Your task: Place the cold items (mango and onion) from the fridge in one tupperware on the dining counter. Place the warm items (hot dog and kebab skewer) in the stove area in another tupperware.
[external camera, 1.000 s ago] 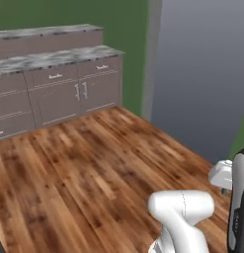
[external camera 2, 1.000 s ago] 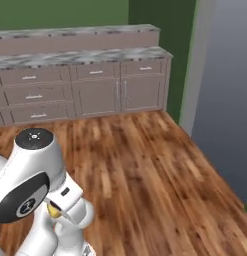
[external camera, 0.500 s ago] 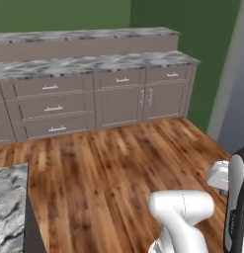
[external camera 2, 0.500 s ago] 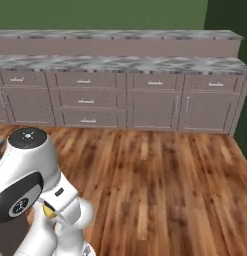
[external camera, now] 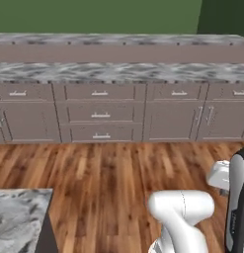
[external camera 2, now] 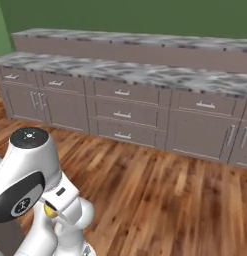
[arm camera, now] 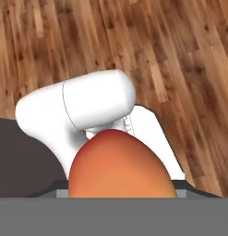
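I see a floor (external camera: 108,173) of brown wood planks, a bit shiny, across the middle of the left base view. The cabinets (external camera: 101,113) behind look like flat, dull grey-brown painted wood with small metal handles (external camera: 100,115). The counter top (external camera: 118,71) looks like smooth grey stone. The mango (arm camera: 120,166), low in the hand view, looks smooth and softly shiny.

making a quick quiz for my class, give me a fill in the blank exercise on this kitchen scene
1. The orange-red mango sits close before the hand camera, above a floor made of ____.
2. The wall behind the long counter is coloured ____.
3. The counter's top has a grey ____ pattern.
4. Below the counter, the middle cabinet holds a stack of three ____.

Missing words: wood; green; marble; drawers
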